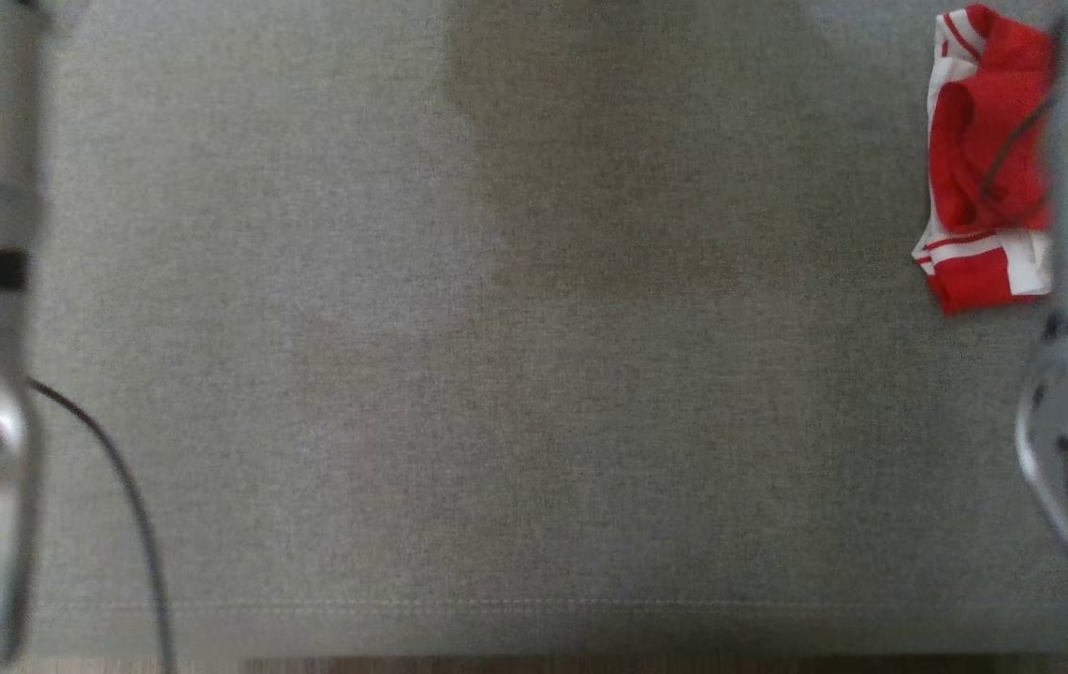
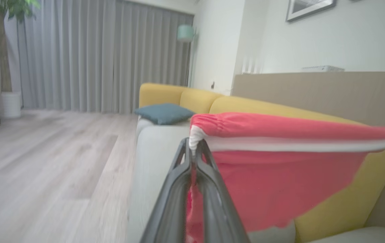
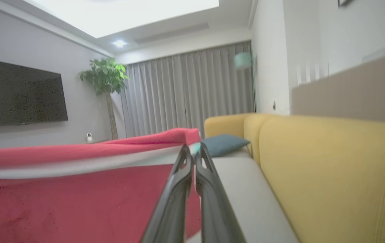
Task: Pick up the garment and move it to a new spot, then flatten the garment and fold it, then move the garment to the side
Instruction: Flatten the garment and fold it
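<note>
Left end effector (image 2: 194, 143) and right end effector (image 3: 194, 148) each pinch the garment (image 2: 280, 175) by its white-striped edge, taut toward 3 and 9 o'clock. Likely the moving step; next, lay it flat.

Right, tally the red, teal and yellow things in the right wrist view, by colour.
Red: 1, the red cloth garment with a white band, pinched in the right tool.
Teal: 2, the square teal throw pillow and the teal lampshade.
Yellow: 1, the yellow-backed fabric sofa.
Total: 4.
</note>
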Motion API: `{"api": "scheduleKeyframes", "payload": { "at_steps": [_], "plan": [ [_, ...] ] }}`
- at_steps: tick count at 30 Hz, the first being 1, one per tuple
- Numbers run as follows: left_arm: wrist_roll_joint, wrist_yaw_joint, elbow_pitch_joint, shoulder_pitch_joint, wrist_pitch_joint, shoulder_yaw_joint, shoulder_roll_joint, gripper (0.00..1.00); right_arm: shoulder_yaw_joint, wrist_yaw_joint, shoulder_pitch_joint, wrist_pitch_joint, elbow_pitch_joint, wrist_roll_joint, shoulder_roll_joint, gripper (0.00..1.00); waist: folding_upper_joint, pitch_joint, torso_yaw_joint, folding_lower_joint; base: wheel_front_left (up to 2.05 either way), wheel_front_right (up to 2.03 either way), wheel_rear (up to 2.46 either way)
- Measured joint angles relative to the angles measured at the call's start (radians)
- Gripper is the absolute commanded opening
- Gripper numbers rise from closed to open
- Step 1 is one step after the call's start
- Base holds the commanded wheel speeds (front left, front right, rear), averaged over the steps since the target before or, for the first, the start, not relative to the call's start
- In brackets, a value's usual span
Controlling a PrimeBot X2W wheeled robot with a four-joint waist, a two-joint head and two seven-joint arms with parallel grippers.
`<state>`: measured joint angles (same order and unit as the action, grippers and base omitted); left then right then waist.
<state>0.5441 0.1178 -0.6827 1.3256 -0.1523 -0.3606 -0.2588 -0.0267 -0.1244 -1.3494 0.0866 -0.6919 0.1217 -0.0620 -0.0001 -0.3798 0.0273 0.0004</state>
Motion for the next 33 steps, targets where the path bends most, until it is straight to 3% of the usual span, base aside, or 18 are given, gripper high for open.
{"api": "scheduleKeyframes", "payload": {
  "at_steps": [3,11,19,26,33],
  "plan": [
    [0.027,0.003,-0.121,-0.057,-0.045,0.000,0.048,0.00,0.049,0.000,0.062,0.046,-0.151,0.023,0.001,0.00,0.0000,0.015,0.006,-0.0002,0.00,0.00,0.00],
    [0.060,0.007,-0.228,-0.086,-0.097,-0.012,0.102,0.00,0.199,0.000,0.067,0.104,-0.355,0.121,-0.004,0.00,0.0001,-0.050,0.026,-0.0004,0.00,0.00,0.00],
    [0.116,0.007,-0.140,-0.275,-0.102,-0.128,0.076,0.00,0.314,0.000,0.141,0.096,-0.447,0.167,-0.009,0.00,0.0001,-0.034,0.035,-0.0003,0.00,0.00,0.00],
    [0.158,0.007,-0.067,-0.521,-0.102,-0.240,0.035,0.00,0.352,0.000,0.278,0.047,-0.538,0.169,-0.010,0.00,0.0001,0.052,0.035,-0.0004,0.00,0.00,0.00],
    [0.147,0.007,-0.018,-0.680,-0.102,-0.306,0.003,0.00,0.393,0.000,0.419,0.014,-0.547,0.200,-0.016,0.00,0.0001,0.144,0.037,-0.0004,0.00,0.00,0.00]
  ]
}}
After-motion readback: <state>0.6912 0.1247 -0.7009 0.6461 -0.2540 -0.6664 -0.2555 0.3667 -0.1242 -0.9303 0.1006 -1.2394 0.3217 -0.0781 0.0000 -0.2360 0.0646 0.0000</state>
